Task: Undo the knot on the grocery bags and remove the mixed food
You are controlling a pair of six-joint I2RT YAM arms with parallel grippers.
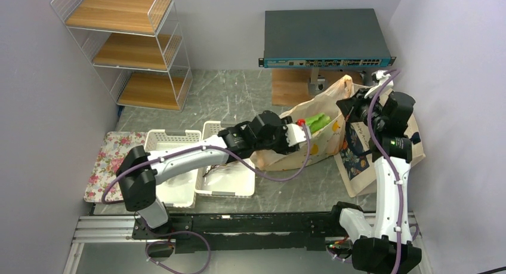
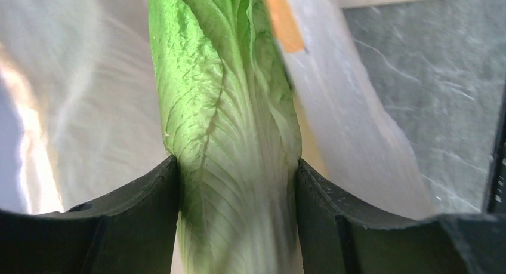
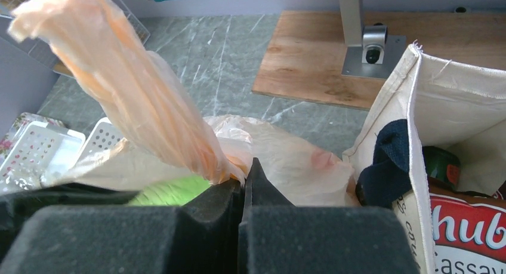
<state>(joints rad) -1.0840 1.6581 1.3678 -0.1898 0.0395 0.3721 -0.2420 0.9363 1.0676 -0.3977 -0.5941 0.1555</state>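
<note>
The peach-beige plastic bag [image 1: 298, 151] lies on the table with its mouth held open; no knot is in view. My left gripper [image 2: 237, 190] is shut on a leafy green cabbage [image 2: 233, 119], which is squeezed between both black fingers [image 2: 149, 214]. From above, the cabbage [image 1: 319, 122] shows at the bag's mouth in front of the left gripper [image 1: 303, 131]. My right gripper [image 3: 244, 178] is shut on a bunched strip of the plastic bag [image 3: 131, 89] and holds it up. The cream canvas tote [image 3: 453, 101] stands to the right, with a navy strap [image 3: 391, 160] and a red snack packet [image 3: 471, 226].
Two white perforated baskets [image 1: 173, 144] [image 1: 230, 181] sit left of the bag, and a floral tray [image 1: 110, 160] lies to their left. A wire shelf [image 1: 128, 47] stands at the back left. A network switch [image 1: 325, 38] stands over a wooden board [image 1: 292, 86] at the back.
</note>
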